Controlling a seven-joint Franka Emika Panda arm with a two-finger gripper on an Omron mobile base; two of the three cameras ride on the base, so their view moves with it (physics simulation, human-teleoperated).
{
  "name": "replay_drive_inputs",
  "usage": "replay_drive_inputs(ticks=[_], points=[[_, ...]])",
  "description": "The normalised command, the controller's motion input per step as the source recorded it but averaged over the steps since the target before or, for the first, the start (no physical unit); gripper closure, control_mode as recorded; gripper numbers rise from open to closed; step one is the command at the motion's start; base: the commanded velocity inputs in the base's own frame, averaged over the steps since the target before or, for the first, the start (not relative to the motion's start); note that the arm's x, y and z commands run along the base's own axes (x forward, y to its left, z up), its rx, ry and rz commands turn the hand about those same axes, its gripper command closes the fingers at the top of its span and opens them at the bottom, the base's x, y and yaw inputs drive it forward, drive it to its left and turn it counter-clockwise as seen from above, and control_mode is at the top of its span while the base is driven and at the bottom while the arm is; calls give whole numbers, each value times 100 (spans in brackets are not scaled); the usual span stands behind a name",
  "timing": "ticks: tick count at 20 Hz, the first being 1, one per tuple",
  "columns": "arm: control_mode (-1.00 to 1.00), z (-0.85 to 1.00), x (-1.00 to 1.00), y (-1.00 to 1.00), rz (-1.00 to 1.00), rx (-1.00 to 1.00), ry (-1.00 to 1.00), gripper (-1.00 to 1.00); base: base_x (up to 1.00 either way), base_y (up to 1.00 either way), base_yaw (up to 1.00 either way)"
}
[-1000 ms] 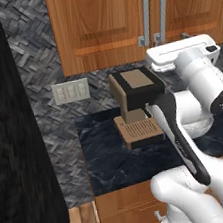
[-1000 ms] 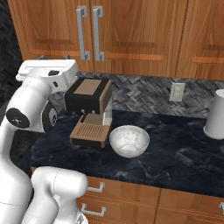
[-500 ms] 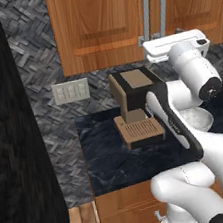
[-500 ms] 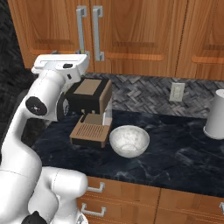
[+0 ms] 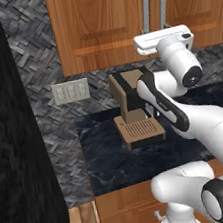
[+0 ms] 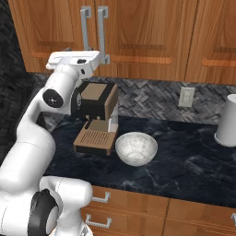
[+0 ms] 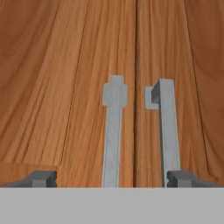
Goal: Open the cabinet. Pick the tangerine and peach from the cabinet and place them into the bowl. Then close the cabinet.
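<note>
A white robot arm reaches up toward the wall cabinet (image 6: 138,37) of orange-brown wood, whose two panel doors are shut. The jaws (image 7: 111,178) stand wide apart and hold nothing; the two dark finger tips (image 7: 41,178) rise at the lower corners of the hand view, one on each side. Straight ahead of the jaws hang two long vertical silver bar handles, the left handle (image 7: 113,135) and the right handle (image 7: 168,131), side by side with the seam between the doors running between them. Both handles lie in the gap between the tips, apart from them, and the right handle sits close to the right tip. In the base views the white hand (image 6: 73,60) is level with the lower ends of the handles, just in front of the doors.

Below the jaws, on the dark marbled table (image 6: 184,161), stands a brown boxy coffee machine (image 6: 97,117). Just beside it, to the right of the jaws and well below them, rests the wide shallow speckled whitish-grey bowl (image 6: 136,148). Farther right stands a white cylindrical container (image 6: 228,120).
</note>
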Motion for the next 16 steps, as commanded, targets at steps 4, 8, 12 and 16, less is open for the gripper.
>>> replay_drive_inputs(ticks=[4, 8, 12, 16], points=[[-100, 0, 75, 0, 0, 0, 0, -100, 0, 0, 0], [-100, 0, 77, 0, 0, 0, 0, -100, 0, 0, 0], [-100, 0, 84, 0, 0, 0, 0, -100, 0, 0, 0], [-100, 0, 87, -9, 0, 2, 1, 100, 0, 0, 0]])
